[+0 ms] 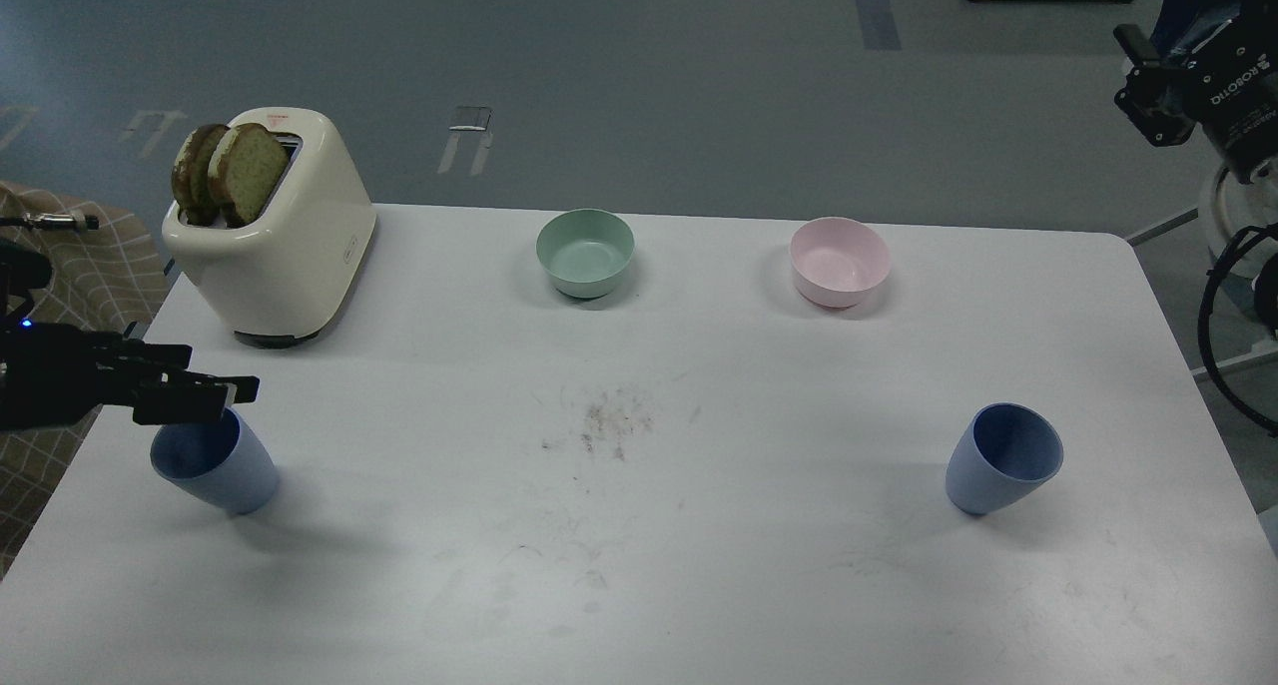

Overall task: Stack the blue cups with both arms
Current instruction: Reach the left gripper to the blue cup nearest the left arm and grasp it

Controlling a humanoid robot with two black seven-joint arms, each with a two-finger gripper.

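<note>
Two blue cups stand upright on the white table (639,525). The left blue cup (222,473) is near the front left edge, the right blue cup (1002,458) near the front right. My left gripper (228,387) comes in low from the left and hangs just above the left cup's rim, covering its far part. Its two fingers show slightly apart and hold nothing. My right gripper (1148,86) is high at the top right, off the table and far from the right cup. It is dark, and its fingers cannot be told apart.
A cream toaster (275,256) with two slices of toast (228,171) stands at the back left. A pale green bowl (586,253) and a pink bowl (840,261) sit along the back. A checked cloth (70,266) lies off the left edge.
</note>
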